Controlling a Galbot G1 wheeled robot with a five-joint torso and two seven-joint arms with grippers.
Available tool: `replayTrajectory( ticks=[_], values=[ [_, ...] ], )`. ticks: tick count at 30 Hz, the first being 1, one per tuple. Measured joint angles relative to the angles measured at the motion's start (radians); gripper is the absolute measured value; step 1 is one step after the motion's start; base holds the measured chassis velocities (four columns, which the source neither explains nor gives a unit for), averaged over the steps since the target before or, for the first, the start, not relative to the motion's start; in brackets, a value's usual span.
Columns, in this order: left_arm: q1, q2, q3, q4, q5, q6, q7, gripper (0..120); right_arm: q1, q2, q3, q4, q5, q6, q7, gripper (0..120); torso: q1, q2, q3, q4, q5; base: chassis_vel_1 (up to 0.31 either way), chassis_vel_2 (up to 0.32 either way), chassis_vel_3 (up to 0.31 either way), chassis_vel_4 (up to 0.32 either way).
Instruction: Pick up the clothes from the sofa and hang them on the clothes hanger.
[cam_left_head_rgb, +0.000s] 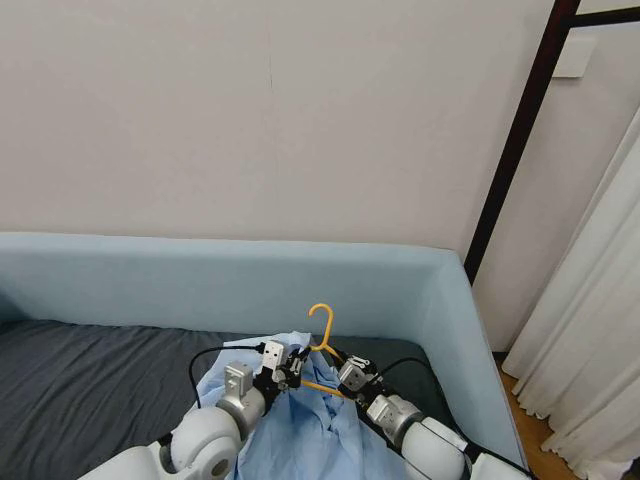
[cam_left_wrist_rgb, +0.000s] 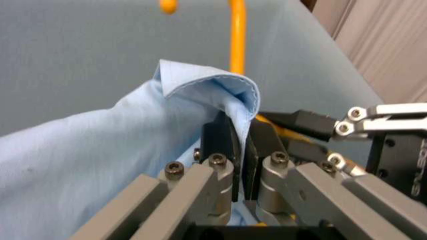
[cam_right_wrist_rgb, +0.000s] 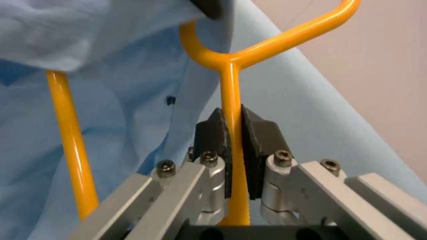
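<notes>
This is looking like a home living room — a pale blue sofa (cam_left_head_rgb: 300, 275) is stretching across the lower frame, and white curtains (cam_left_head_rgb: 590, 340) are hanging at the right edge over wooden flooring (cam_left_head_rgb: 522, 405).

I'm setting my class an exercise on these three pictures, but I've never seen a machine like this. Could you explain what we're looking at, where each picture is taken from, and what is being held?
This is a wheeled robot with two arms, each ending in a two-fingered gripper. The wide picture comes from a camera on its head, looking down at a pale blue sofa with a dark seat. The two close-ups come from cameras on its wrists, so each looks along its own gripper. A light blue shirt is bunched over the seat in front of the robot. The left gripper is shut on a fold of the shirt near its collar. The right gripper is shut on one shoulder of an orange hanger, whose hook stands up above the shirt.
</notes>
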Motion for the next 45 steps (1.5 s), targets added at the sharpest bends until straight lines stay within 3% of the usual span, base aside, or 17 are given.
replayTrajectory(
  ticks=[6,13,20,27,35,39,41,45],
  values=[
    [-0.042,0.009,0.023,-0.022,-0.026,0.003,-0.004,0,0.004,0.003,0.001,-0.019,-0.01,0.012,-0.004,4,0.0,0.0,0.0,-0.0001,0.0001,0.0,0.0,0.0,0.0],
    [0.075,0.061,-0.026,-0.084,-0.002,0.01,0.02,0,0.028,0.007,0.005,-0.022,0.035,0.01,0.007,4,0.0,0.0,0.0,0.0005,-0.0001,0.0,0.0,0.0,0.0],
    [0.132,0.068,-0.059,-0.098,0.027,0.01,0.032,2,0.035,0.006,0.005,-0.017,0.038,0.011,0.009,4,0.0,0.0,0.0,0.0006,-0.0003,0.0,0.0,0.0,0.0],
    [0.256,0.086,-0.213,-0.161,0.076,0.042,0.044,28,0.037,0.003,0.006,-0.008,0.044,0.031,0.014,4,0.0,0.0,0.0,0.0001,-0.0002,0.0,0.0,0.0,0.0],
    [0.406,0.179,-0.315,-0.263,0.209,0.063,0.091,56,0.036,0.009,0.02,-0.022,0.032,0.072,0.024,4,0.0,0.0,0.0,0.0001,-0.0002,0.0,0.0,0.0,0.0],
    [0.501,0.229,-0.388,-0.287,0.267,-0.014,0.166,75,0.03,0.019,0.032,-0.041,-0.005,0.103,0.037,4,0.0,0.0,0.0,0.0003,-0.0003,0.0,0.0,0.0,0.0],
    [0.512,0.241,-0.413,-0.293,0.265,-0.039,0.188,79,0.026,0.022,0.035,-0.045,-0.014,0.112,0.039,4,0.0,0.0,0.0,0.0004,-0.0002,0.0,0.0,0.0,0.0],
    [0.474,0.309,-0.466,-0.288,0.18,-0.129,0.26,95,0.015,0.033,0.047,-0.065,-0.057,0.15,0.045,4,0.0,0.0,0.0,-0.0001,0.0,0.0,0.0,0.0,0.0]
  ],
)
